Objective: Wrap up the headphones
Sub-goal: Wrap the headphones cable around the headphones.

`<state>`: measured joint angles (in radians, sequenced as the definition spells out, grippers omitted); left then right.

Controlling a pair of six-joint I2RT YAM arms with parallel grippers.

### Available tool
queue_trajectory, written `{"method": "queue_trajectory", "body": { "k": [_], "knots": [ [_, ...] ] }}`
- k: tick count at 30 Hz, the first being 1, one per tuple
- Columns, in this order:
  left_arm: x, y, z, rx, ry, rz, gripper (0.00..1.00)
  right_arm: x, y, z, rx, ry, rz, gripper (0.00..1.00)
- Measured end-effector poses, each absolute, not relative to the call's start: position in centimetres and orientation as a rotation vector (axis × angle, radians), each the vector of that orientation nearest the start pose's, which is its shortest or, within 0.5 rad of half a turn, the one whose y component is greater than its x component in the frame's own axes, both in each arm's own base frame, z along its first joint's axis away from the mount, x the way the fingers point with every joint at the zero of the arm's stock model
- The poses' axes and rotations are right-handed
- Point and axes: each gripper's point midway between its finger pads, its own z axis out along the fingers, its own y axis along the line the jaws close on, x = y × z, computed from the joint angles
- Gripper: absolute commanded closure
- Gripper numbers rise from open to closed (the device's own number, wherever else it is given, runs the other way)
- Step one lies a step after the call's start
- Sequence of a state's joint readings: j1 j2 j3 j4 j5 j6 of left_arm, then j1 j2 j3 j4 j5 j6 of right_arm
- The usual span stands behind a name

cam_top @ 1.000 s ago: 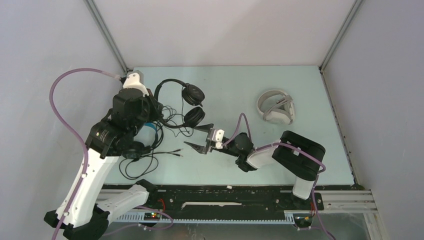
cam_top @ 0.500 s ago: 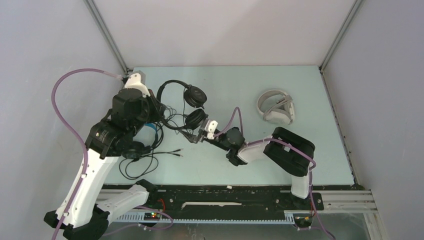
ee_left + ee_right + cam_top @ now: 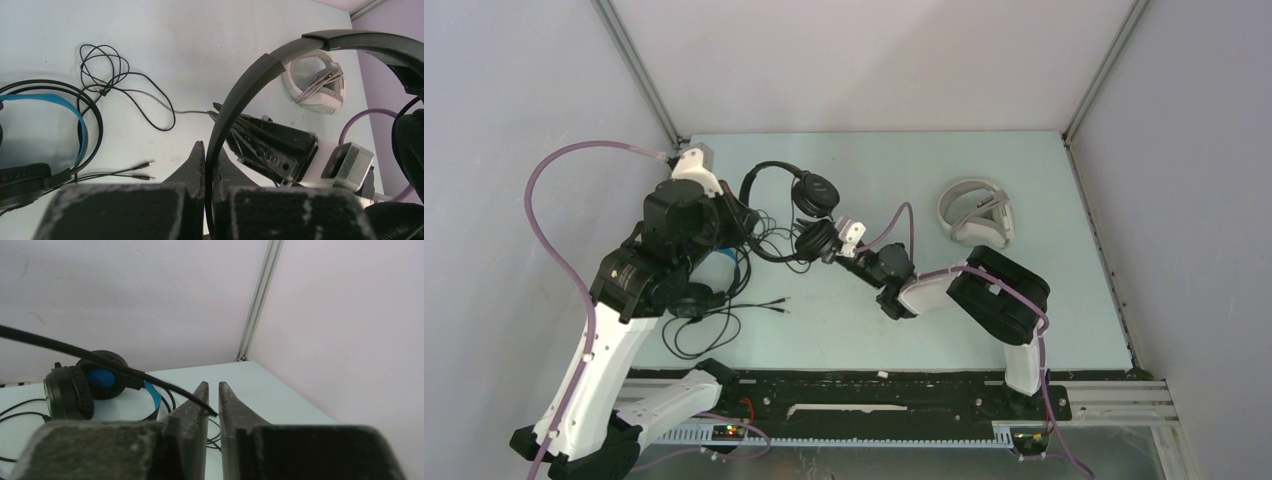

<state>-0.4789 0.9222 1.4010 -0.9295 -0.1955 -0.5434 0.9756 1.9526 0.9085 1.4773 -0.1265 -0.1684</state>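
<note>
As my right gripper [image 3: 212,386] has swung in from mid-table to the slim black headset [image 3: 814,190], its jaws have drawn nearly together about the headset's cable [image 3: 100,359]; pinched or not, I cannot tell. The left gripper [image 3: 206,150] is clamped on the headband [image 3: 260,70], far-left of the table [image 3: 944,330]. The white headset [image 3: 974,212] lies well apart, at right. Wrapping looks ready to begin.

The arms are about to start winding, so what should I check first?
1. Left gripper clamped on the slim black headset's headband: ok.
2. Right gripper closed on the black cable: cannot tell; a thin gap shows between its jaws.
3. Plugs lying loose: ok.
4. Blue-lined headset apart from both grippers: ok.
5. White headset away from the work: ok.
</note>
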Motion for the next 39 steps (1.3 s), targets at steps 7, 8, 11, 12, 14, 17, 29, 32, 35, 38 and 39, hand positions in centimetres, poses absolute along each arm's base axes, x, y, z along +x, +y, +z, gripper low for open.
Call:
{"method": "queue_trajectory", "body": {
  "k": [7, 8, 11, 12, 14, 17, 29, 32, 35, 38, 39],
  "knots": [
    [23.2, -11.7, 34.7, -0.114, 2.053, -0.487, 1.0, 30.6, 43.6, 24.6, -0.703, 0.942, 0.776, 1.0],
    [23.2, -11.8, 34.7, -0.088, 2.056, -0.487, 1.0, 30.7, 43.0, 24.7, -0.697, 0.947, 0.781, 1.0],
    [22.9, -12.5, 34.2, 0.026, 2.078, -0.493, 1.0, 31.1, 41.0, 25.7, -0.674, 0.952, 0.805, 1.0],
    [22.8, -12.9, 34.0, 0.075, 2.084, -0.5, 1.0, 31.0, 40.4, 26.1, -0.67, 0.948, 0.816, 1.0],
    [22.5, -13.6, 33.7, 0.194, 2.092, -0.516, 1.0, 30.1, 39.4, 26.6, -0.675, 0.944, 0.854, 1.0],
    [22.2, -14.5, 33.3, 0.341, 2.089, -0.532, 1.0, 28.3, 38.6, 26.8, -0.7, 0.957, 0.926, 1.0],
    [23.0, -14.3, 30.2, 0.87, 1.944, -0.326, 1.0, 23.1, 36.5, 26.0, -0.826, 1.176, 1.23, 1.0],
    [24.1, -14.2, 29.9, 0.985, 1.876, -0.248, 1.0, 21.6, 35.5, 26.2, -0.884, 1.224, 1.289, 1.0],
    [24.9, -14.3, 29.4, 1.084, 1.812, -0.184, 1.0, 19.9, 35.0, 26.0, -0.956, 1.292, 1.34, 1.0],
    [25.6, -14.4, 28.7, 1.159, 1.76, -0.136, 1.0, 18.8, 35.0, 25.8, -1.014, 1.384, 1.394, 1.0],
    [26.0, -14.6, 28.6, 1.182, 1.738, -0.12, 1.0, 18.6, 35.0, 25.8, -1.028, 1.403, 1.409, 1.0]
  ]
}}
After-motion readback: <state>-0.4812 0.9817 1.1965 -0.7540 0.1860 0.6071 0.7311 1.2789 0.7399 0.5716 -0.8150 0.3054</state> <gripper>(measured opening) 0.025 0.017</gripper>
